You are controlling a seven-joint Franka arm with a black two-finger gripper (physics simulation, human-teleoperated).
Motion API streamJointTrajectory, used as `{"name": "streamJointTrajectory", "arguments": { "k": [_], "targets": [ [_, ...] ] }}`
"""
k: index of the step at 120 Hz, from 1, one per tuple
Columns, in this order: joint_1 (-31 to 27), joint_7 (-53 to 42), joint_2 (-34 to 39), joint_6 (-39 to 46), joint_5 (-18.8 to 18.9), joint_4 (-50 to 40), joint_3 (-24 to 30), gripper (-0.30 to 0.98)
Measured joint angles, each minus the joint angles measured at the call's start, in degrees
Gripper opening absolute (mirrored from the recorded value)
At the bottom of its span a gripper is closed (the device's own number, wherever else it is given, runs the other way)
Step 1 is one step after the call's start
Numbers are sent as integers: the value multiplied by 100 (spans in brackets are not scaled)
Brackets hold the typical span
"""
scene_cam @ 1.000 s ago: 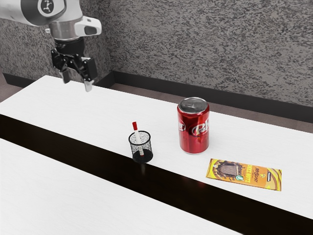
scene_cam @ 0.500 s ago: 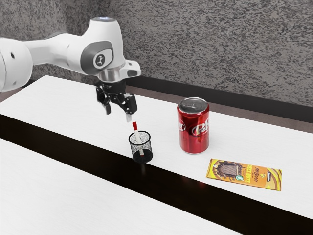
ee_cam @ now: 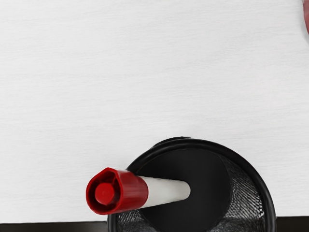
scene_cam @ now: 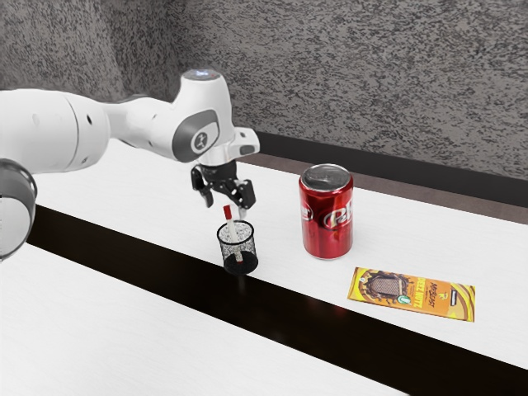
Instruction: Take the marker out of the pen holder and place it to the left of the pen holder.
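Marker (scene_cam: 228, 213): stands in the pen holder (scene_cam: 255, 247), foot inside on the base, upper part leaning over the rim. Exterior view: its long axis runs foot to cap towards 11 o'clock, closer to upright than flat.

Key relation: from the gripper (scene_cam: 225, 207), the marker's cap is at about 6 o'clock in the exterior view, just below the fingertips. Fingers spread, nothing pinched between them. Line across the fingertips runs roughly 10 to 4 o'clock. Exact offset in depth: cannot tell.

Appearance: red cap with a hollow, faceted end and a round plug inside; plain white barrel. Wrist view shows the cap outside the rim's circle, barrel slanting inward.

Holder: black wire mesh, round, dark base, upright beside the dark strip (scene_cam: 165, 259) of the table. Red soda can (scene_cam: 327, 219) at 2 o'clock from the holder, well clear; yellow snack packet (scene_cam: 412, 294) flat between 3 and 4 o'clock, farther off.

Judgement: approach stage, nearly ready to grasp. Next: lower so the fingers straddle the cap, close, then draw out along the lean before moving to the holder's left. Risk: a sideways pull catches the rim and tips the light holder.
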State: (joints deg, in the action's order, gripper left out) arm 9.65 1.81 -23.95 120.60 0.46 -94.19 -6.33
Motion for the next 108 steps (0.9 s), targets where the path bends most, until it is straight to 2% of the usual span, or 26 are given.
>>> {"name": "streamJointTrajectory", "arguments": {
  "k": [36, 80, 108],
  "targets": [
    [-87, 30, -375, 585, -14, 47, 0, 69],
    [-86, 57, -352, 846, -143, -87, 0, 68],
    [-77, 60, -275, 873, -155, -216, 0, 26]
  ]
}}
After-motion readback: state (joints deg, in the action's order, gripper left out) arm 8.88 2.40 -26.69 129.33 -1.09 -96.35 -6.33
